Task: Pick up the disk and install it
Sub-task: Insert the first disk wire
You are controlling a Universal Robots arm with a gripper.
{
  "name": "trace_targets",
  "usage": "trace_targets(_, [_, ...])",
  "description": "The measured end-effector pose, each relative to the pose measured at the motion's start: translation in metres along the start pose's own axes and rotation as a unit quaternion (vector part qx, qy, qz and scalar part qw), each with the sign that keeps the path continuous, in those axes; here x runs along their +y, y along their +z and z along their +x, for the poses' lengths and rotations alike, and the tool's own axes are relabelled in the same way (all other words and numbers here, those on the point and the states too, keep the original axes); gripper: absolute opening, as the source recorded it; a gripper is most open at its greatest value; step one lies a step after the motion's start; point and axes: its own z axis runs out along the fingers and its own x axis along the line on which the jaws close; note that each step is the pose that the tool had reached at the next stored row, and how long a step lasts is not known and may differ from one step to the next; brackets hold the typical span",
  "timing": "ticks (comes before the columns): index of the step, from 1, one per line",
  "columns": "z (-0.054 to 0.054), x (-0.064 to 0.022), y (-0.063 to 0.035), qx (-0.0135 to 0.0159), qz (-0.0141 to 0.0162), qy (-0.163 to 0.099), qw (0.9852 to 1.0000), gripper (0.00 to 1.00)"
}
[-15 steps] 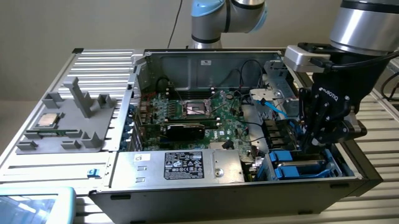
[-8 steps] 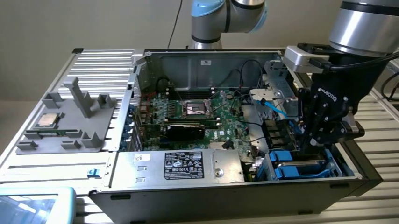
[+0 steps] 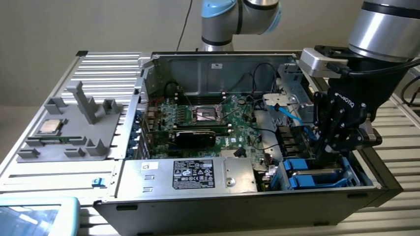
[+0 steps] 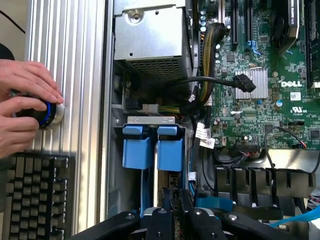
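A plain cream wall (image 3: 98, 24) fills the upper left of the exterior view and runs behind everything along the top edge. Below it, a ribbed aluminium table (image 3: 111, 69) spreads from the left edge to the lower left, and its slats show again at the far right. The light is soft and even, with a dull sheen on the slats and no hard shadows.

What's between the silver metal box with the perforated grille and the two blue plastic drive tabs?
Black and yellow cables and a silver metal bracket, seen in the wrist view.
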Motion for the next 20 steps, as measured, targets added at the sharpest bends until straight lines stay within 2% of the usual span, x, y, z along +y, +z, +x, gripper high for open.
trace_targets(4, [0.0001,-0.0004,0.0001,-0.0002,-0.0007,0.003,1.0000,0.16])
trace_targets(7, [0.0000,-0.0008,0.0002,0.0016,-0.0013,0.006,1.0000,0.16])
trace_targets(9, [0.0001,-0.0010,0.0003,0.0057,-0.0014,0.007,1.0000,0.16])
trace_targets(11, [0.0001,-0.0011,0.0003,0.0112,-0.0014,0.008,0.9999,0.16])
trace_targets(12, [0.0001,-0.0011,0.0003,0.0119,-0.0014,0.008,0.9999,0.16])
trace_targets(14, [0.0003,-0.0011,0.0002,0.0118,-0.0014,0.008,0.9999,0.16])
trace_targets(15, [0.0005,-0.0012,0.0002,0.0107,-0.0014,0.008,0.9999,0.16])
trace_targets(16, [0.0004,-0.0012,0.0005,0.0088,-0.0015,0.008,0.9999,0.16])
trace_targets(18, [0.0003,-0.0013,0.0013,0.0032,-0.0015,0.007,1.0000,0.16])
trace_targets(20, [0.0003,-0.0013,0.0016,0.0023,-0.0015,0.007,1.0000,0.16])
